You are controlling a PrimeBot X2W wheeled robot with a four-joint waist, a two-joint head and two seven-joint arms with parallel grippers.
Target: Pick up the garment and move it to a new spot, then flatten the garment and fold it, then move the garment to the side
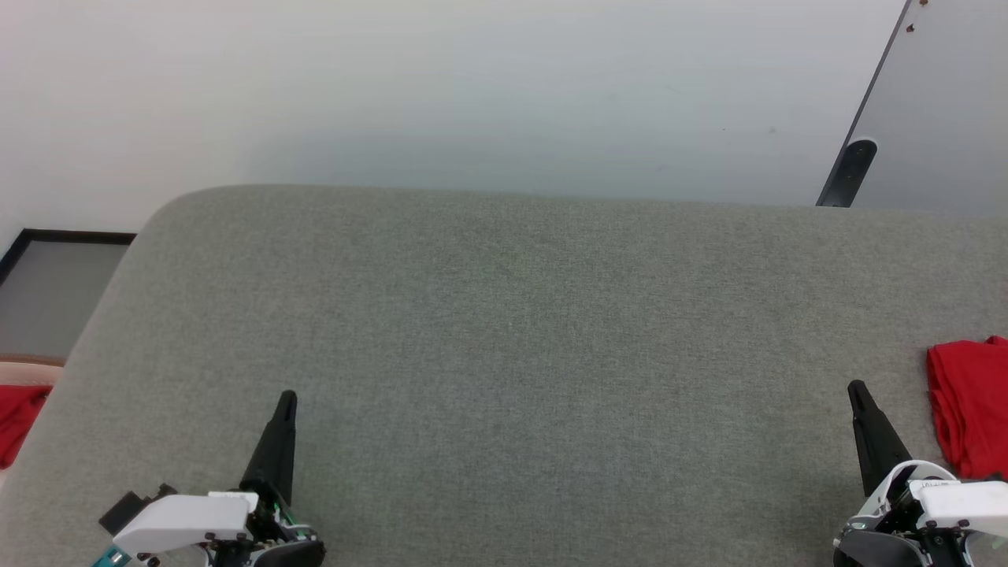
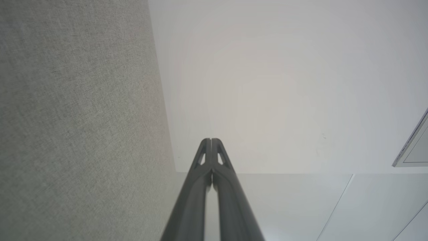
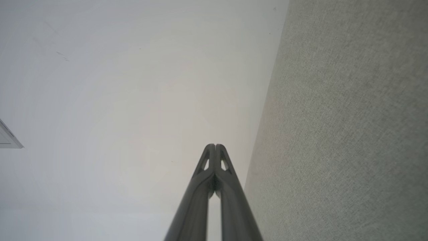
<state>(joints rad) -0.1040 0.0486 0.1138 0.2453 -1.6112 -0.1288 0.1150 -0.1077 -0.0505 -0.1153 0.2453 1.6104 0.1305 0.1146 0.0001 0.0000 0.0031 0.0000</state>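
- garment [image 1: 970, 405] folded, red, at right edge of grey fabric surface [image 1: 504, 331], just beside right gripper [image 1: 857, 391]
- right gripper and left gripper [image 1: 287, 398] pinched closed, holding nothing
- other red cloth [image 1: 17, 421] off surface's left side

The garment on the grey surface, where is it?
Head view: the garment lies at the right edge of the grey surface, just right of the right gripper.
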